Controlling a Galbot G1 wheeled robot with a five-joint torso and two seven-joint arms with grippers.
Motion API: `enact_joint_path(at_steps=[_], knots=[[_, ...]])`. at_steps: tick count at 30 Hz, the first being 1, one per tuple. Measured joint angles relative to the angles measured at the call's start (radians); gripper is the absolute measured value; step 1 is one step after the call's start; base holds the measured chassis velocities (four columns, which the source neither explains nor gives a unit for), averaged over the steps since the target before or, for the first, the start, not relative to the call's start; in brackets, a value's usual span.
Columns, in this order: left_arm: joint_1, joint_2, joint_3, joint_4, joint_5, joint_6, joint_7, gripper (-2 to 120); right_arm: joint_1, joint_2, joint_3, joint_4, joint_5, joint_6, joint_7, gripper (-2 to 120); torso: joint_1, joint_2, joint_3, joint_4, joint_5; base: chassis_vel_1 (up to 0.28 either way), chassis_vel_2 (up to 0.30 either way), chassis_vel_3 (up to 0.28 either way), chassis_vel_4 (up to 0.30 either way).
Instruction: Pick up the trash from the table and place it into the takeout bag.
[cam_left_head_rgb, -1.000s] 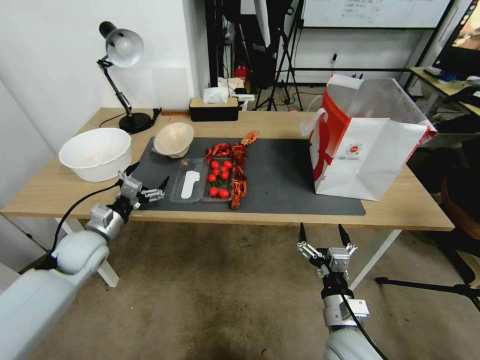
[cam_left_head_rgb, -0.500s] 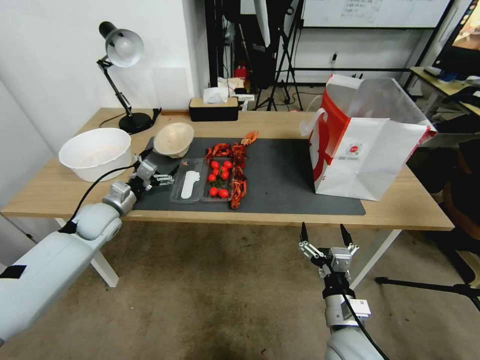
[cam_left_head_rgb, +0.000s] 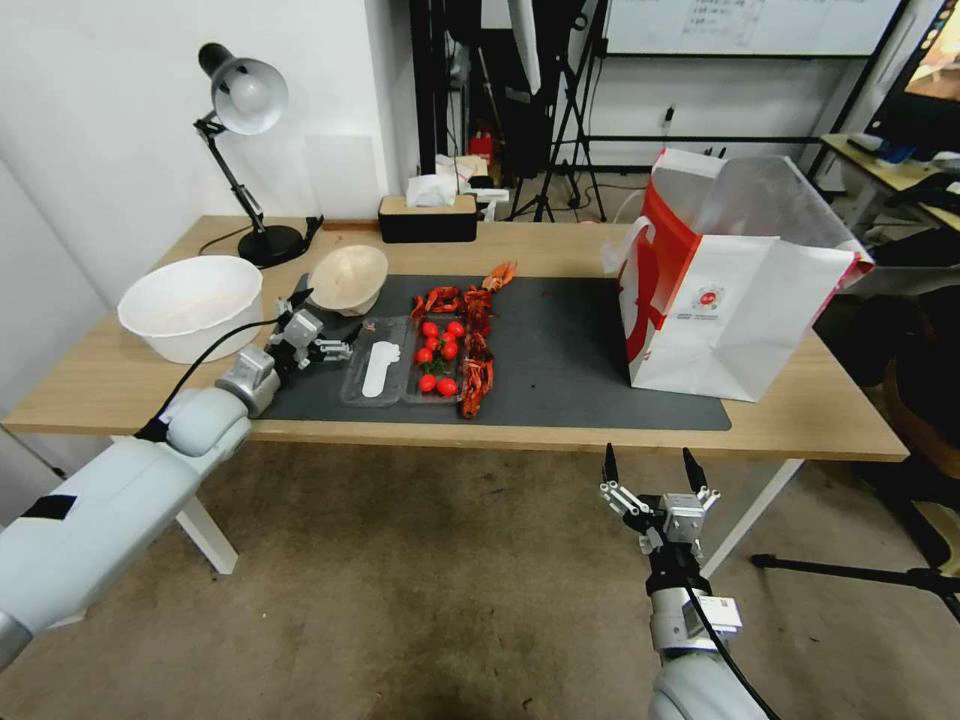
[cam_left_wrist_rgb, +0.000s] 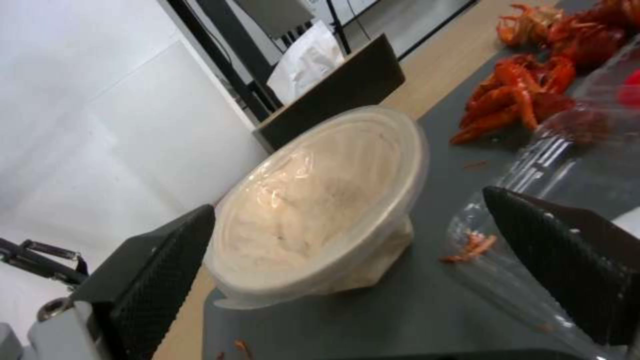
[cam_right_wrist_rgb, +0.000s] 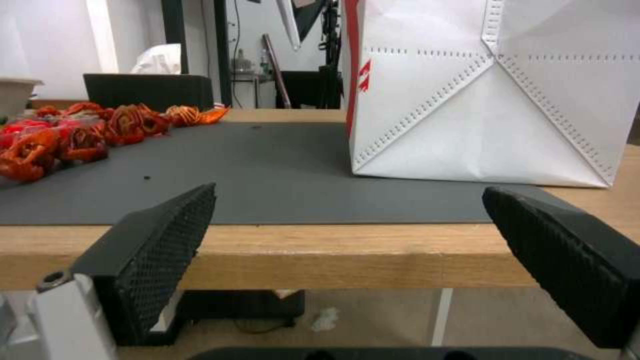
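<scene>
My left gripper (cam_left_head_rgb: 318, 322) is spread wide over the mat (cam_left_head_rgb: 560, 350), fingers (cam_left_wrist_rgb: 153, 280) apart and pointed at the tilted beige bowl (cam_left_wrist_rgb: 320, 205) just ahead, not touching it. Beside the bowl lie a clear tray (cam_left_head_rgb: 385, 372) of tomatoes (cam_left_head_rgb: 438, 355) and red shells (cam_left_head_rgb: 478, 345). My right gripper (cam_left_head_rgb: 650, 478) hangs open just off the table (cam_left_head_rgb: 800, 420) edge, facing the bag (cam_left_head_rgb: 740, 290) standing at the mat's right end
</scene>
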Motion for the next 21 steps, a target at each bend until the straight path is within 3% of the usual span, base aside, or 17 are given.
enact_joint_path(at_steps=[9,17,21], knots=[[-0.127,-0.007,0.094,0.093,0.004,-0.002,0.003,100,0.006,0.006,0.002,-0.004,0.0,0.0,0.002,100,0.0,0.0,0.0,0.0001,-0.0002,0.0,0.0,0.0,0.0],[-0.212,-0.012,0.174,0.167,0.005,-0.002,0.024,92,0.01,0.009,0.006,-0.009,0.001,0.001,0.003,100,0.0,0.0,0.0,0.0001,-0.0001,0.0,0.0,0.0,0.0],[-0.24,-0.017,0.206,0.193,0.006,-0.004,0.03,82,0.016,0.013,0.006,-0.02,0.002,0.003,0.003,100,0.0,0.0,0.0,0.0,-0.0002,0.0,0.0,0.0,0.0]])
